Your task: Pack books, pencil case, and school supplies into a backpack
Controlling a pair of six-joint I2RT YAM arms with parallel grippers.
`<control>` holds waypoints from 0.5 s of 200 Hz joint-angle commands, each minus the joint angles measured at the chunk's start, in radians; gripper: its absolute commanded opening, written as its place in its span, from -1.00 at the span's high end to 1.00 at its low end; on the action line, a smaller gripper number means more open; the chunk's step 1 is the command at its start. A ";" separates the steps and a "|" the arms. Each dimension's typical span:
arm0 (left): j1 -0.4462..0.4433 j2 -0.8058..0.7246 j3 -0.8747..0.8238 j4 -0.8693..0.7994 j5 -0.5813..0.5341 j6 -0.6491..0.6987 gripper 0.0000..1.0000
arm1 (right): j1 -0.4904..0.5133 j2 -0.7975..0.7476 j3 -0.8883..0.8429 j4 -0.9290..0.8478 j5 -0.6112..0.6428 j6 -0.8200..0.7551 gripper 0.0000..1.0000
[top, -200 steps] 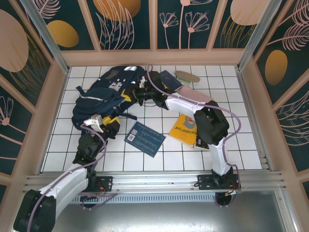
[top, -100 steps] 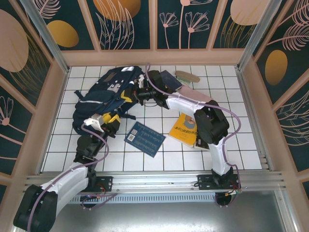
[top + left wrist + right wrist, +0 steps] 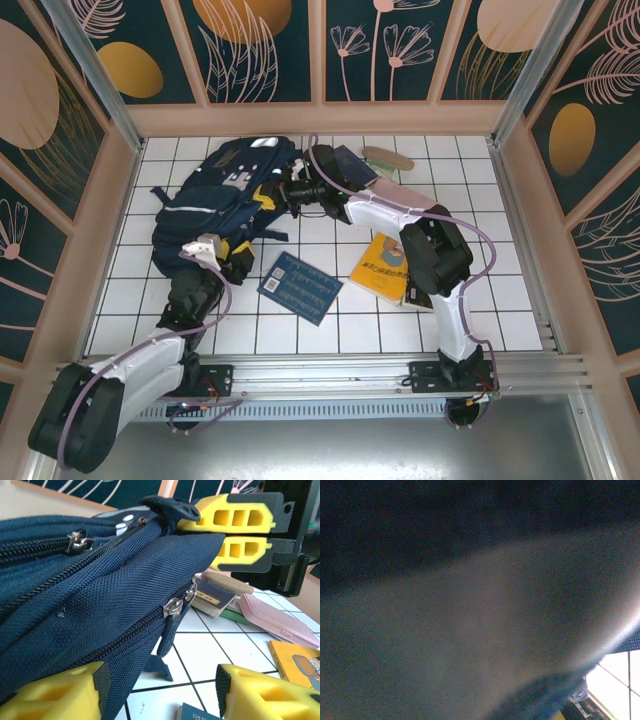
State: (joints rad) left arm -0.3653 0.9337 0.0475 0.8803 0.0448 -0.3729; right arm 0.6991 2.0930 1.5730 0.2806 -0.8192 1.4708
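The left gripper [image 3: 160, 690] stands with its yellow fingers [image 3: 260, 692] spread apart and nothing pinched between them. White tile shows in the gap. The backpack [image 3: 75, 605] lies just in front, and its lower seam hangs against the left-hand finger. A silver zip pull [image 3: 172, 609] dangles from the bag's side just ahead of the gap. Seen from above, the left gripper [image 3: 232, 252] sits at the near edge of the backpack [image 3: 215, 195], which lies at the far left of the tiled floor.

The right gripper [image 3: 235, 532] is clenched on a peak of the bag's navy fabric, next to a black buckle. From above, the right gripper [image 3: 262, 195] meets the bag at its right side. The right wrist camera gives only a dark blur of cloth and a corner of tile.

The blue book [image 3: 298, 287] lies flat just right of the left gripper, and its corner [image 3: 197, 714] shows low between the fingers. Farther right lies the yellow book [image 3: 385, 268], partly under the right arm. Beyond it is the pink pencil case [image 3: 272, 620]. A dark book [image 3: 212, 598] lies beside the bag, with the tan oval piece [image 3: 388, 158] just beyond it.
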 commanded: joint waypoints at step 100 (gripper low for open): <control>0.003 0.066 0.445 -0.606 -0.052 -0.118 -0.38 | -0.063 -0.058 0.082 -0.277 0.035 -0.297 1.00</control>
State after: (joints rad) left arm -0.3656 1.0706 0.3214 0.5831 0.0223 -0.5022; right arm 0.6540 2.0918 1.5692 0.2096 -0.7761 1.3964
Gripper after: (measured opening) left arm 0.670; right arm 0.079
